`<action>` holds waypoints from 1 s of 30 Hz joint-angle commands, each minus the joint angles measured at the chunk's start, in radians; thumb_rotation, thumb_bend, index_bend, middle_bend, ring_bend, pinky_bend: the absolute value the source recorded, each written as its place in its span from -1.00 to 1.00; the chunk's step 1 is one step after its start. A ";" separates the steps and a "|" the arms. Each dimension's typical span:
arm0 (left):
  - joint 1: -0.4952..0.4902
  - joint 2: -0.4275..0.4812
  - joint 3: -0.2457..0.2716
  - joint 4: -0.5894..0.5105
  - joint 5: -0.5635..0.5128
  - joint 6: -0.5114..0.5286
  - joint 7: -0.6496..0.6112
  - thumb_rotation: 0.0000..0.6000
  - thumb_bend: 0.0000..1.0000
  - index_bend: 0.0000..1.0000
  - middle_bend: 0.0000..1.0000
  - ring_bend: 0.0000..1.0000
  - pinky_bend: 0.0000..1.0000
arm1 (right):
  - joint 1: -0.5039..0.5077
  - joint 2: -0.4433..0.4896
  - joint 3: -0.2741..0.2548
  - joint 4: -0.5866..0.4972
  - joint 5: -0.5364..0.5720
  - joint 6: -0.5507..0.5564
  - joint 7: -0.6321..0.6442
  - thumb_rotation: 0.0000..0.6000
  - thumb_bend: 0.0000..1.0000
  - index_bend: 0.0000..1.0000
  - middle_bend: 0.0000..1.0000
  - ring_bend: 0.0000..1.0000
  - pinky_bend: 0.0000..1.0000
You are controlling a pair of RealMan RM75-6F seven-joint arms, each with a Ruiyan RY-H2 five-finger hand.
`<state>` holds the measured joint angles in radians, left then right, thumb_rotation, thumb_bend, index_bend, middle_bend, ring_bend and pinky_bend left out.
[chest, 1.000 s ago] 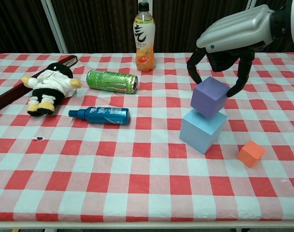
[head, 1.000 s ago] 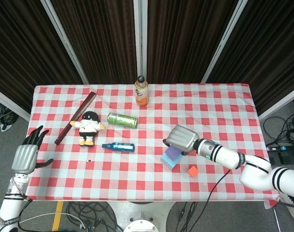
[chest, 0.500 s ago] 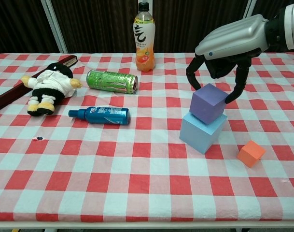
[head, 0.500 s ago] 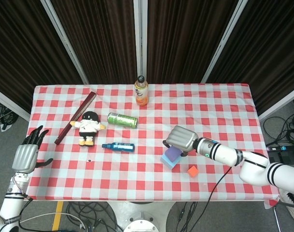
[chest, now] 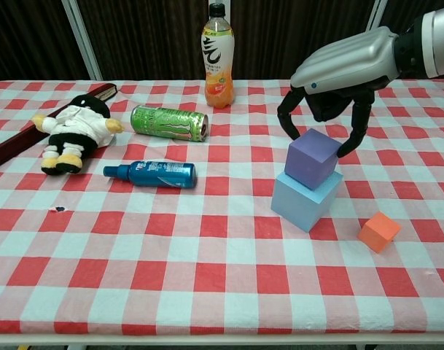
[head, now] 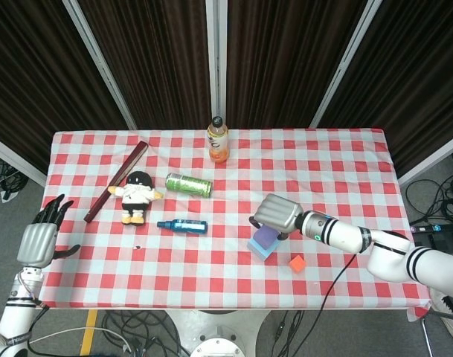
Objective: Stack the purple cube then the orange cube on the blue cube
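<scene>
The purple cube (chest: 313, 159) (head: 267, 236) sits on top of the light blue cube (chest: 303, 200) (head: 257, 249), right of the table's middle. My right hand (chest: 345, 69) (head: 280, 213) arches over the purple cube and grips it, with one finger at its left top corner and another against its right side. The small orange cube (chest: 379, 232) (head: 297, 262) lies on the cloth just right of the blue cube, nearer the front edge. Off the table's left edge, my left hand (head: 39, 239) hangs with its fingers spread and holds nothing.
An orange drink bottle (chest: 218, 55) stands at the back centre. A green can (chest: 169, 122) and a blue spray bottle (chest: 150, 173) lie left of the cubes. Further left are a plush doll (chest: 72, 131) and a dark red stick (head: 116, 181).
The purple cube has come down from a tilt to sit flatter on the blue cube. My right hand moved slightly down and left with it. The left hand has not moved.
</scene>
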<state>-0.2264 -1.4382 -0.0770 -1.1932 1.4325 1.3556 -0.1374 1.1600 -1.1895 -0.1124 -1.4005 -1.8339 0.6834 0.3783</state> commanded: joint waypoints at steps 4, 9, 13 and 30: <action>0.002 0.002 0.000 0.002 0.000 0.002 -0.006 1.00 -1.00 -0.68 -0.78 -0.84 -0.59 | 0.005 0.000 -0.009 -0.001 0.001 0.005 0.000 1.00 -0.88 0.07 1.00 0.88 0.74; 0.002 0.002 0.001 0.004 0.001 -0.001 -0.008 1.00 -1.00 -0.68 -0.78 -0.84 -0.59 | 0.005 0.012 -0.016 -0.013 0.007 0.009 -0.009 1.00 -0.88 0.07 1.00 0.88 0.74; 0.002 0.000 0.002 0.004 0.002 -0.003 -0.007 1.00 -1.00 -0.68 -0.78 -0.84 -0.59 | 0.003 0.018 -0.019 -0.020 0.012 0.014 -0.014 1.00 -0.88 0.07 1.00 0.88 0.74; -0.001 -0.002 -0.002 0.003 -0.004 -0.010 -0.004 1.00 -1.00 -0.68 -0.78 -0.84 -0.59 | 0.013 0.010 -0.035 -0.022 0.026 -0.010 -0.027 1.00 -0.96 -0.02 1.00 0.88 0.74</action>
<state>-0.2275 -1.4398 -0.0791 -1.1901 1.4281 1.3459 -0.1413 1.1715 -1.1809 -0.1460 -1.4203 -1.8097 0.6775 0.3532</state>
